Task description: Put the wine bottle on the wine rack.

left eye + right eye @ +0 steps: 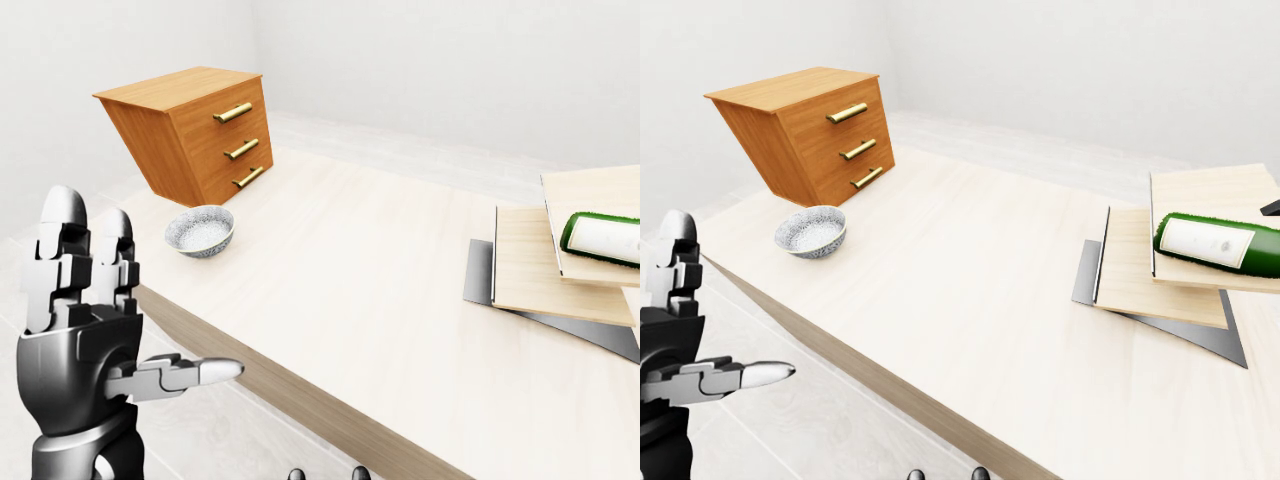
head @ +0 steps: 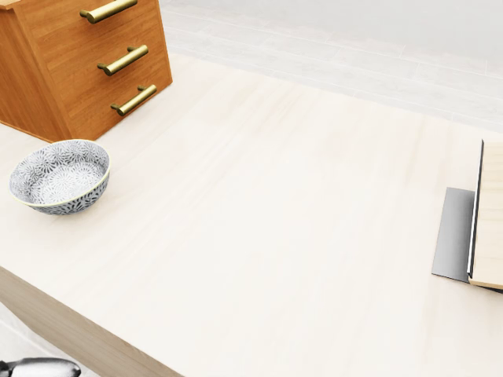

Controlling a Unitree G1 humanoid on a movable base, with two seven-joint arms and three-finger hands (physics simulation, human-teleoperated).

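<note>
two things matter here: the wine bottle and the wine rack, both at the right edge of the eye views. the green bottle with its white label lies on its side on the upper wooden shelf of the rack, which is made of stepped pale boards over a grey metal base and stands on the pale wooden table. the left hand is raised at the lower left of the left-eye view, off the table's near edge, released and empty, two fingers upright and the thumb pointing right. the right hand does not show clearly; i cannot tell its state. toward the upper left, a patterned bowl sits just beside a tilted wooden drawer chest with three brass handles.
</note>
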